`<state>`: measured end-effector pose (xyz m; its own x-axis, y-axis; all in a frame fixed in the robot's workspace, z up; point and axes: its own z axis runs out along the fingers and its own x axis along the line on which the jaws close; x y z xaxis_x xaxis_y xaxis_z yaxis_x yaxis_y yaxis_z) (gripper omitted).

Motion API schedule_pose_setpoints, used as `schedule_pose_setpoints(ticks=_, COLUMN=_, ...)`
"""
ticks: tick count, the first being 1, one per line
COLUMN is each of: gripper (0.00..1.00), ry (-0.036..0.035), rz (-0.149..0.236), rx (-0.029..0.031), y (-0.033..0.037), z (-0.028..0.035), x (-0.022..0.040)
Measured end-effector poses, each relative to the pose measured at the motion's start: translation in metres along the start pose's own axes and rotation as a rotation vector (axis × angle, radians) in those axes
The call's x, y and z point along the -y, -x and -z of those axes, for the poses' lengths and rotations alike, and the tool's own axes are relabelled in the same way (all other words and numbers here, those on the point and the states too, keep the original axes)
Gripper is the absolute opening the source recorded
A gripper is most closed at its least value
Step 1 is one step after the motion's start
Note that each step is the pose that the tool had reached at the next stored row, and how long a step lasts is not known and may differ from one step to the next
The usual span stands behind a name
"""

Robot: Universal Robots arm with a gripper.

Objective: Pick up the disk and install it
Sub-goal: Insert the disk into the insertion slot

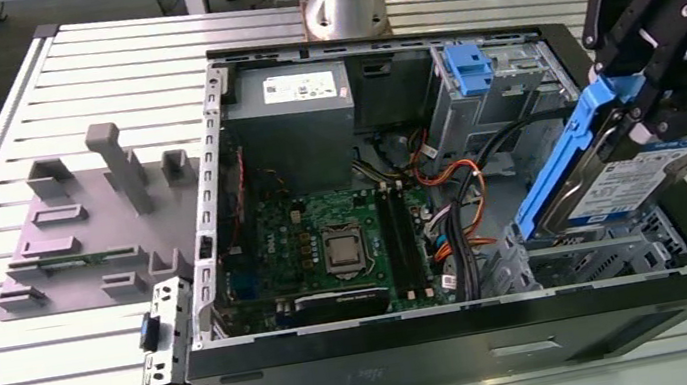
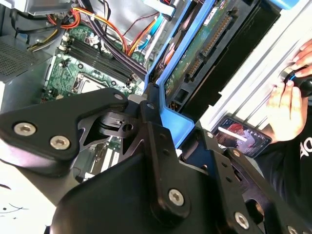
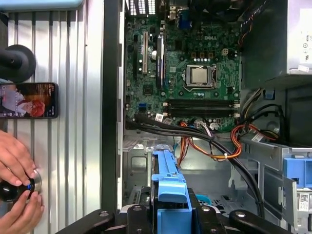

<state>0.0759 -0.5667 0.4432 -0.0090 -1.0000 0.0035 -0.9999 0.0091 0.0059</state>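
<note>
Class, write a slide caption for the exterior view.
Gripper holds the disk tilted above the open computer case.

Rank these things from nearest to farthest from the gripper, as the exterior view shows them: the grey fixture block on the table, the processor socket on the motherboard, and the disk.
1. The disk: held in the gripper, tilted over the case's drive bay.
2. The processor socket: mid-case, on the motherboard.
3. The grey fixture block: outside the case, at the exterior view's left.
</note>
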Motion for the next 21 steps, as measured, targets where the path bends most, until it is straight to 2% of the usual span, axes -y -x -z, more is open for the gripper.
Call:
schedule_pose_setpoints(ticks=6, gripper=0.37, ry=0.0, rz=0.0, rx=-0.0002, y=0.0001, z=-0.0062, x=0.0032)
schedule_pose_setpoints(ticks=21, gripper=0.37, ry=0.0, rz=0.0, rx=0.0014, y=0.0001, z=-0.0149, x=0.0037)
